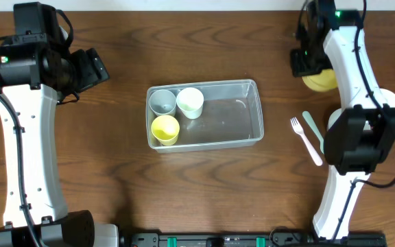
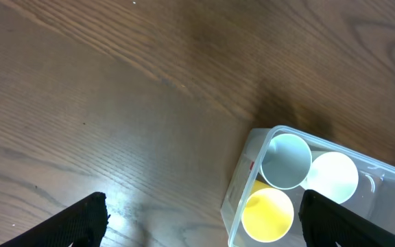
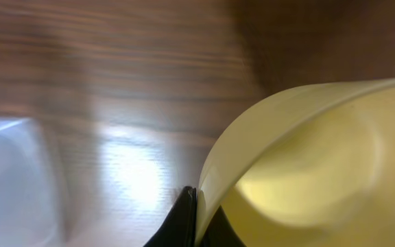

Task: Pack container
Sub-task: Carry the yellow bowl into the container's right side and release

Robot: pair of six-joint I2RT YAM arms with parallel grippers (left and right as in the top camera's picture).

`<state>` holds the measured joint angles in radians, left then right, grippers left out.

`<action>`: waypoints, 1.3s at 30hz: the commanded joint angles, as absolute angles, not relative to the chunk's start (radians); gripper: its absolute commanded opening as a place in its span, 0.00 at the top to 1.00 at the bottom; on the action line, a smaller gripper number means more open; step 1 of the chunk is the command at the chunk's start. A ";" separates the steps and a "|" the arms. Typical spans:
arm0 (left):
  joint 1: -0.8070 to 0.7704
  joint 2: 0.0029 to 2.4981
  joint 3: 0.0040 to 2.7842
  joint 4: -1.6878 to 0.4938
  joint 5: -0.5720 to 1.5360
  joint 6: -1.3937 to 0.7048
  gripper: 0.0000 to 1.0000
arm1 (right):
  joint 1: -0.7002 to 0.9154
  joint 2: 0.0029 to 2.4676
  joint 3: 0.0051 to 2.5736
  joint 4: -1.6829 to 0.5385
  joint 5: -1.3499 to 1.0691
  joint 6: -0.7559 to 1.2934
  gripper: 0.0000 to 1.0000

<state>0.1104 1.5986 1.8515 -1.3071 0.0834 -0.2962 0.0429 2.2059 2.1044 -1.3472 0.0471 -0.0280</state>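
The right gripper (image 1: 312,65), clenched on a yellow bowl's (image 1: 319,82) rim, hung at the far right of the table (image 1: 204,192), while the container (image 1: 232,120) lay left of it and nearer the robot, mid-table, long axis left-to-right, bare end toward that arm; the left gripper (image 1: 91,67) gaped empty.

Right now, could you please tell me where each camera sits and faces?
Overhead: above the table, facing straight down on the container; both arms show.
Left wrist: behind the left hand, angled down at the container's cup end; fingertips show.
Right wrist: close against the yellow bowl; both fingertips show.
Shared: overhead and left wrist both see three cups.
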 commanded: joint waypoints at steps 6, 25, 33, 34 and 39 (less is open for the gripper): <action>0.115 1.590 1.842 -1.316 0.090 -0.308 0.11 | 0.295 2.030 2.270 -1.443 -0.064 -0.102 0.99; 0.115 1.590 1.842 -1.317 0.088 -0.297 0.11 | 0.632 2.003 1.919 -1.237 -0.022 0.055 0.99; 0.115 1.590 1.842 -1.317 0.086 -0.297 0.11 | 0.605 2.003 1.709 -1.063 0.004 0.054 0.98; 0.115 1.590 1.842 -1.317 0.087 -0.297 0.11 | 0.602 2.003 1.693 -1.051 0.004 0.051 0.98; 0.115 1.590 1.842 -1.318 0.087 -0.297 0.11 | 0.588 2.003 1.623 -0.985 0.006 0.043 0.92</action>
